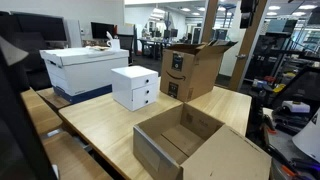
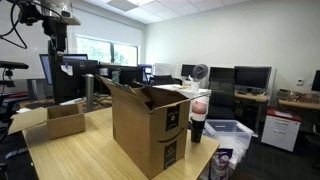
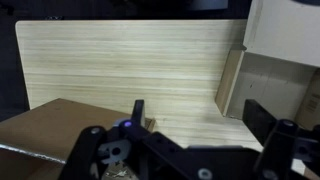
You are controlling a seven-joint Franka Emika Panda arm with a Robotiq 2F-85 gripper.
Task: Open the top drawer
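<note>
The small white cabinet (image 1: 135,88) stands on the wooden table between a white lidded box and a tall cardboard box. Its top drawer (image 1: 147,85) is shut, flush with the lower drawer (image 1: 147,99). In an exterior view my gripper (image 2: 58,47) hangs high above the table's far end, away from the cabinet, which the tall box hides there. In the wrist view my gripper (image 3: 200,120) is open and empty, with bare tabletop (image 3: 130,60) between its fingers. I cannot make out the drawer in the wrist view.
A large white lidded storage box (image 1: 85,65) sits beside the cabinet. A tall open cardboard box (image 1: 195,70) (image 2: 150,125) stands behind it. A low open cardboard box (image 1: 190,140) (image 2: 55,120) sits at the table's near end. Office desks and monitors surround the table.
</note>
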